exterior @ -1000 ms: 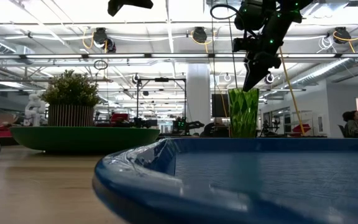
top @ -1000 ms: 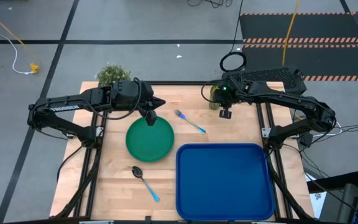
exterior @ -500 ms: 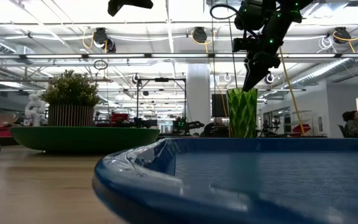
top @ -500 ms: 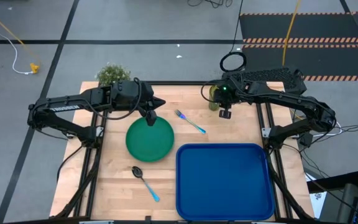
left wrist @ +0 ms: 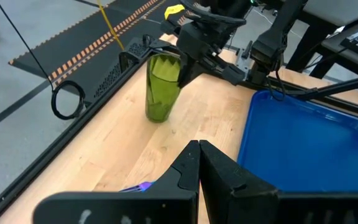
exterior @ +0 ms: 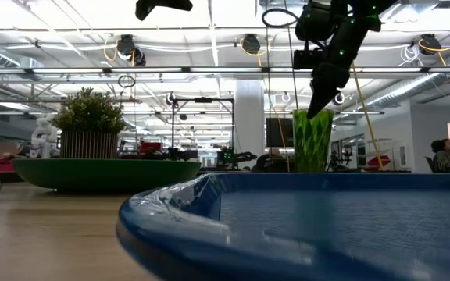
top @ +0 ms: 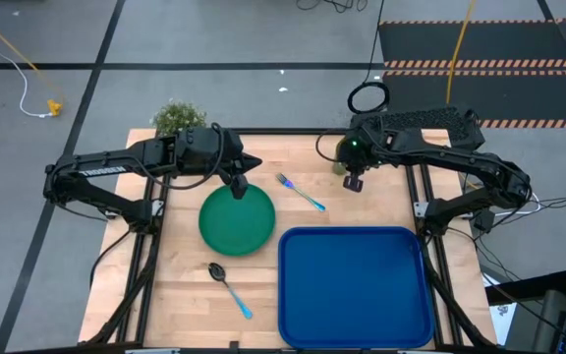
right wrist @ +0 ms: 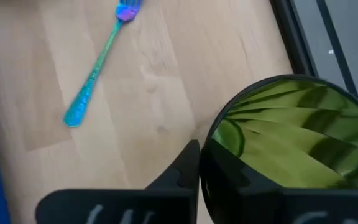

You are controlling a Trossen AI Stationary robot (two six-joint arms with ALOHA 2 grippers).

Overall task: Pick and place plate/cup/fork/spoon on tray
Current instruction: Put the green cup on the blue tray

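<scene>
The yellow-green cup [left wrist: 162, 86] stands near the table's far right corner, and my right gripper [right wrist: 199, 146] is shut on its rim. In the low view the cup [exterior: 312, 140] leans a little under that gripper [exterior: 316, 109]. My left gripper [top: 239, 184] hangs shut and empty over the far edge of the dark-green plate [top: 237, 220]. The light-blue fork [top: 300, 192] lies flat between plate and cup. The spoon [top: 230, 288] lies near the front edge. The blue tray [top: 355, 285] sits at the near right. My right gripper pinches the cup's rim [right wrist: 209, 138] on the side toward the fork, one finger outside the wall and one inside. The fingers slant down from above. The cup is tilted, and its base [left wrist: 157, 116] looks to be on the table.
A potted plant [top: 177, 117] stands at the far left corner behind my left arm. Bare wood lies between the fork, the cup and the tray's far rim [top: 352, 232]. A black cable loop [top: 367, 97] lies on the floor beyond the table.
My right gripper has rolled a little at the cup and taken hold of its rim. The cup, upright before, now leans and its top has shifted slightly toward the table's right edge.
</scene>
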